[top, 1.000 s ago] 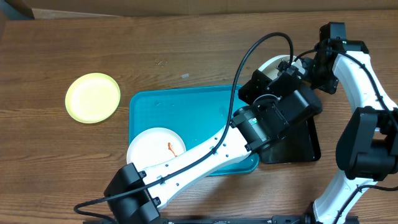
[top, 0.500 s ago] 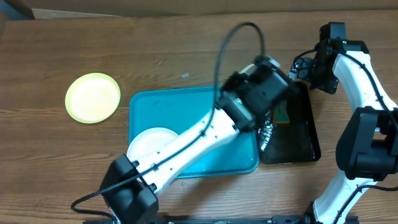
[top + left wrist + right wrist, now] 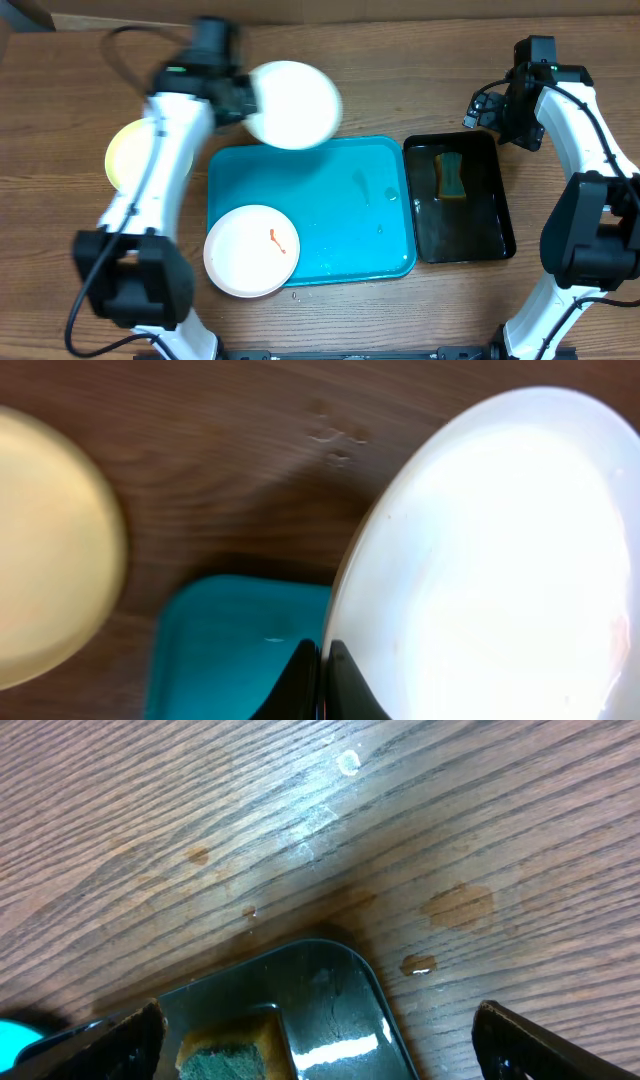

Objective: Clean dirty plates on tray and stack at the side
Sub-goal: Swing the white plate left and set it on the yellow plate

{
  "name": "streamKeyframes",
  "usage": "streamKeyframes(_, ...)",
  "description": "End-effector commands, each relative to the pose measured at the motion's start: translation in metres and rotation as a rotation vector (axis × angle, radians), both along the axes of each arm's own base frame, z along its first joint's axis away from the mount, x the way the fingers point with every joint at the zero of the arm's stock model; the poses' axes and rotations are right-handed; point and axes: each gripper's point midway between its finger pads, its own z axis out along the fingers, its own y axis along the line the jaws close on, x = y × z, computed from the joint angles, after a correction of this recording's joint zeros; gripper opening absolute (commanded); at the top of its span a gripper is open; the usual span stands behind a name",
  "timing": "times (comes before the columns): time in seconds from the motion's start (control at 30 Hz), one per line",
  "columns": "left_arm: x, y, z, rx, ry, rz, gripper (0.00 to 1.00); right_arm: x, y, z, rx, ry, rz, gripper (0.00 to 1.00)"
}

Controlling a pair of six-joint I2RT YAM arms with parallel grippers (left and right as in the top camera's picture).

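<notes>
A brown wooden table [image 3: 400, 90] with clear grain. On its right side lies 1 narrow black tray [image 3: 495, 230], its inside glossy and wet-looking. 1 green and yellow sponge [image 3: 450, 175] lies flat at the tray's far end. A few small wet spots [image 3: 420, 963] mark the wood near the tray's corner.

Left end effector [image 3: 322, 668] pinching white plate [image 3: 490, 560] rim

The middle and right of the teal tray [image 3: 345, 205] lie bare; a smeared white plate [image 3: 250, 250] blocks its near-left corner; the left arm [image 3: 160, 150] and held plate [image 3: 293, 104] overhang its far-left edge.
</notes>
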Motion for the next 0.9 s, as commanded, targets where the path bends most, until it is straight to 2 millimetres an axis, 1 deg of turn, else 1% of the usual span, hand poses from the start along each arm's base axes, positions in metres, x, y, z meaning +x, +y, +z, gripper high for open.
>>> streamKeyframes(0.0, -0.01, 0.052, 0.036, -0.176, -0.042, 0.14, 0.04, 0.006, 0.0, 0.012, -0.008, -0.036, -0.003, 1.0)
streamKeyframes(0.03, -0.015, 0.072, 0.034, -0.176, -0.028, 0.19, 0.04, 0.006, 0.0, 0.012, -0.008, -0.036, -0.002, 1.0)
streamKeyframes(0.1, -0.025, 0.105, 0.031, -0.168, -0.008, 0.264, 0.04, 0.006, 0.0, 0.012, -0.008, -0.036, -0.002, 1.0)
streamKeyframes(0.13, -0.033, 0.129, 0.028, -0.156, 0.005, 0.321, 0.04, 0.006, 0.0, 0.012, -0.008, -0.036, -0.003, 1.0)
streamKeyframes(0.27, -0.046, 0.167, 0.021, -0.073, 0.027, 0.447, 0.04, 0.006, 0.0, 0.012, -0.008, -0.036, -0.002, 1.0)
streamKeyframes(0.4, -0.06, 0.199, 0.015, 0.055, 0.056, 0.588, 0.04, 0.006, 0.0, 0.012, -0.008, -0.036, -0.002, 1.0)
streamKeyframes(0.5, -0.069, 0.218, 0.013, 0.124, 0.068, 0.687, 0.04, 0.006, 0.0, 0.012, -0.008, -0.036, -0.002, 1.0)
streamKeyframes(0.7, -0.085, 0.247, 0.003, 0.175, 0.08, 0.797, 0.04, 0.006, 0.0, 0.012, -0.008, -0.036, -0.002, 1.0)
streamKeyframes(0.87, -0.095, 0.26, -0.013, 0.182, 0.102, 0.814, 0.04, 0.006, 0.0, 0.012, -0.008, -0.036, -0.003, 1.0)
